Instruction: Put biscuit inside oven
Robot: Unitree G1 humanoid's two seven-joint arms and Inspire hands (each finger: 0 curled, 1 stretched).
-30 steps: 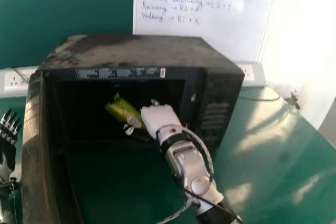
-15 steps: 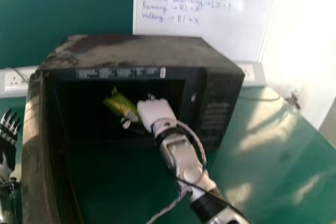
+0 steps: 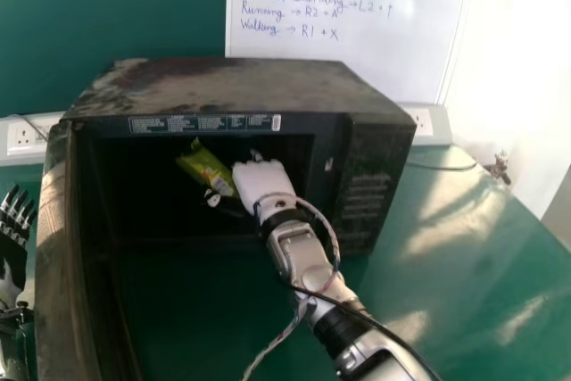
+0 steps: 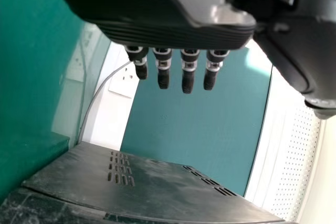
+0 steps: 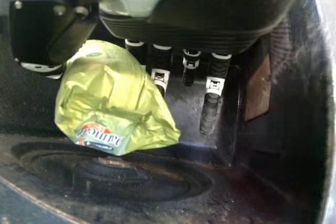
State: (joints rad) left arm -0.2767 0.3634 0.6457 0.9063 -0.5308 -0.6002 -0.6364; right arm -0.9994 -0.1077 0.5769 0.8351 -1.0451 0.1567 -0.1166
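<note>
In the head view, the right hand (image 3: 260,183) is inside the microwave oven (image 3: 259,86), the green biscuit packet (image 3: 206,169) at its left; the left hand (image 3: 11,247) is outside, fingers extended. In the right wrist view, thumb and partly bent fingers seem to pinch the packet.

Bright streaks of glare are cast across the surface (image 3: 453,220); the oven (image 3: 379,167) is deeply shadowed inside.

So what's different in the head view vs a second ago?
Right hand and the green biscuit packet moved slightly deeper into the microwave oven and a touch to the robot's left. Nothing newly grasped or let go; the packet is still held. Oven and open left hand stayed put.
</note>
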